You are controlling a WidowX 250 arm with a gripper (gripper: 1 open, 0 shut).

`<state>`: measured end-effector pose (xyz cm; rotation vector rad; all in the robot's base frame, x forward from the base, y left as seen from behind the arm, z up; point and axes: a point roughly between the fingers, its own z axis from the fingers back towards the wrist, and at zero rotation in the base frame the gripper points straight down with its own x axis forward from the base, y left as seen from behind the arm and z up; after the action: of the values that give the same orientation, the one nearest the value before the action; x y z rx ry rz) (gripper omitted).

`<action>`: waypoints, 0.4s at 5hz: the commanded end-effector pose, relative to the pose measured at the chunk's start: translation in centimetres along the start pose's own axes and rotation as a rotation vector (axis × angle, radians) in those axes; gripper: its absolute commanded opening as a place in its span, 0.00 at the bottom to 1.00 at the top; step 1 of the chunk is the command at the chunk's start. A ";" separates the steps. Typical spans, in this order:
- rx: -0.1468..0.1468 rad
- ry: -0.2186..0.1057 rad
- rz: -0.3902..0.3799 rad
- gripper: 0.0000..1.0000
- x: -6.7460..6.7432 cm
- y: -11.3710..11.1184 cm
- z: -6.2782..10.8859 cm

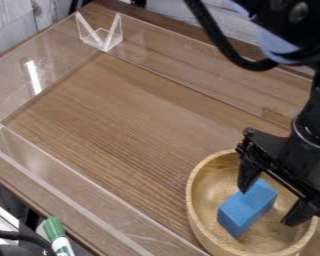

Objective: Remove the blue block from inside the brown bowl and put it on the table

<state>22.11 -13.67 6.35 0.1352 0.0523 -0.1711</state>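
The jaws stand spread wide and point down, one finger on each side of the blue block point(248, 211), so the gripper point(275, 194) looks lined up to close on it. The block lies inside the brown bowl point(203, 205) at the near right of the table point(123, 120), not yet pinched. The arm hides the bowl's far rim and part of its right edge.

From my seat, the brown bowl point(210, 215) sits just inside the lower right of the frame, so I see its near rim. The gripper point(275, 192) covers the blue block's point(247, 208) upper end and the bowl's far rim. The arm is cut off by the right and top edges. At bottom left, a green-capped marker point(55, 241) is cropped.
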 end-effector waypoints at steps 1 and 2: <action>-0.020 -0.063 0.013 1.00 0.4 0.7 1.8; -0.019 -0.072 0.016 1.00 0.3 1.2 2.1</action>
<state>22.06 -12.73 7.03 0.1374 0.0350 -0.1691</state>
